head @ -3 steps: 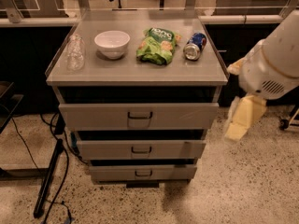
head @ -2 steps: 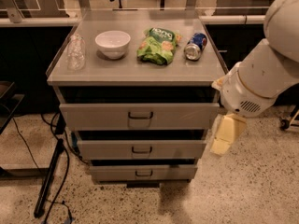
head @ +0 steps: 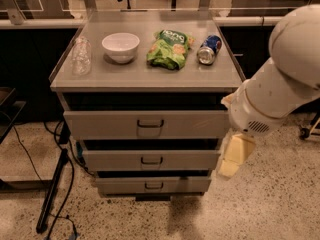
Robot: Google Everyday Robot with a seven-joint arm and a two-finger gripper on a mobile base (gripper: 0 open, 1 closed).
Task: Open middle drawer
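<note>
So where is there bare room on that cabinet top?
The front strip of the cabinet top, ahead of the bottle, bowl, chip bag and can, is bare. That row is crowded. The pincer hangs beside the middle drawer.

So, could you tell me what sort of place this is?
Probably an office or lab kitchenette: grey drawer cabinet bearing a bowl, chip bag and soda can. The gripper hangs just right of the middle drawer.

Across the cabinet top, upper frame, left to right: clear bottle, white bowl, green chip bag, tipped soda can. The gripper hangs right of centre, lower down.
</note>
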